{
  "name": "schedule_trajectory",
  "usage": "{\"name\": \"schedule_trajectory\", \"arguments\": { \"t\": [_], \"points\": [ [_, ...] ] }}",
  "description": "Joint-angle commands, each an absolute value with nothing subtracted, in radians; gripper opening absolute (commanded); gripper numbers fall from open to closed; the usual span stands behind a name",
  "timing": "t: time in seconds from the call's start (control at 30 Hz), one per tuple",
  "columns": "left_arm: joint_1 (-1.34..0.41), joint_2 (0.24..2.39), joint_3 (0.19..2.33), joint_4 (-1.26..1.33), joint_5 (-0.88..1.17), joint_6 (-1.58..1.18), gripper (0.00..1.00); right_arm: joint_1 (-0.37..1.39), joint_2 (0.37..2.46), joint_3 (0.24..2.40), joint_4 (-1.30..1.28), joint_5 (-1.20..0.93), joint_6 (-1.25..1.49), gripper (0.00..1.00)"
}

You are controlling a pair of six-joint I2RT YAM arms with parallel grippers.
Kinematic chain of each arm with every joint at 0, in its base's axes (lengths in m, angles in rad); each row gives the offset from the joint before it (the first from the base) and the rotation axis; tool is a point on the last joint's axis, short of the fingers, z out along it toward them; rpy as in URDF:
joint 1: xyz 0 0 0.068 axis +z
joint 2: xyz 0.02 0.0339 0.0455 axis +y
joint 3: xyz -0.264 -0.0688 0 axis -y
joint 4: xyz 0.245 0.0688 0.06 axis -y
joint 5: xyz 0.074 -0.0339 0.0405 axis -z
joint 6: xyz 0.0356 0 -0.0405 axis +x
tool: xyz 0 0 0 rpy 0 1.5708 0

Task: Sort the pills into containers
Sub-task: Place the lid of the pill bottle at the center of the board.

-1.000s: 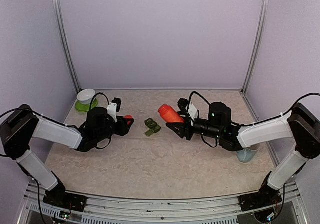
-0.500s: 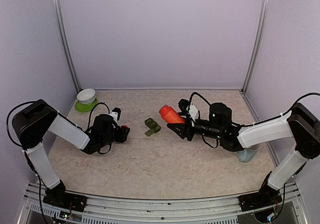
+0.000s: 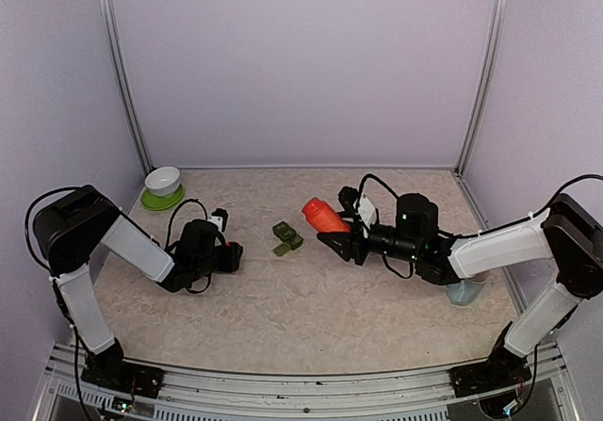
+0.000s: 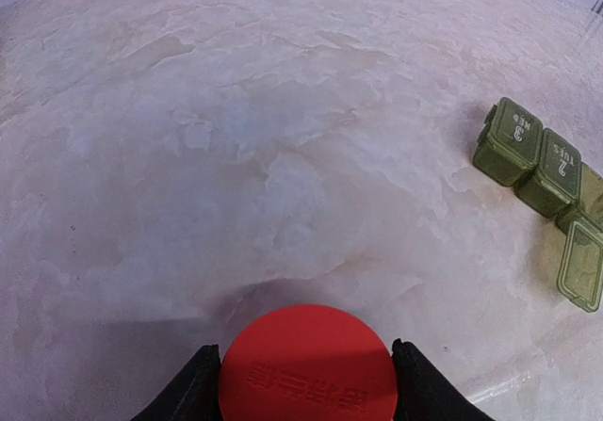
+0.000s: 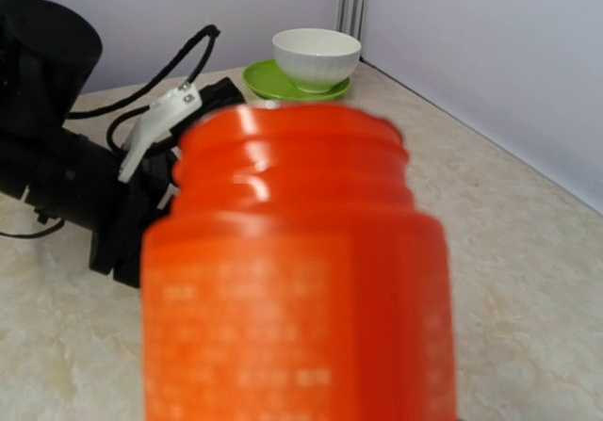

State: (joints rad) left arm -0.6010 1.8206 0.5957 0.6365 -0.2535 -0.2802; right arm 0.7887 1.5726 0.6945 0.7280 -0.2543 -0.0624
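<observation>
The containers (image 3: 287, 236) lie at 9 o'clock from the right end effector (image 3: 335, 234) — nearer, clamped on an open orange bottle (image 3: 323, 216); left end effector (image 3: 232, 252) pinches the red cap (image 4: 308, 369).

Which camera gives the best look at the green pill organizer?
The left wrist view: the green pill organizer lies close, lid marks visible, one end lid open. The top external view shows it only as a small dark shape, far off. The right wrist view misses it.
</observation>
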Motion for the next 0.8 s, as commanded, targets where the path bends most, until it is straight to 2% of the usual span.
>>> {"name": "schedule_trajectory", "arguments": {
  "t": [0.0, 0.3, 0.47, 0.77],
  "points": [
    [-0.596, 1.83, 0.617, 0.643, -0.273, -0.285, 0.61, 0.778, 1.539, 0.689, 0.762, -0.265, -0.052, 0.28],
    [-0.597, 1.754, 0.619, 0.627, -0.262, -0.27, 0.82, 0.771, 1.549, 0.692, 0.763, -0.276, -0.041, 0.29],
    [-0.595, 1.716, 0.67, 0.609, -0.187, -0.216, 0.98, 0.766, 1.559, 0.704, 0.746, -0.286, -0.034, 0.29],
    [-0.549, 1.802, 0.863, 0.612, 0.18, -0.065, 0.99, 0.764, 1.553, 0.709, 0.706, -0.282, -0.028, 0.29]
  ]
}}
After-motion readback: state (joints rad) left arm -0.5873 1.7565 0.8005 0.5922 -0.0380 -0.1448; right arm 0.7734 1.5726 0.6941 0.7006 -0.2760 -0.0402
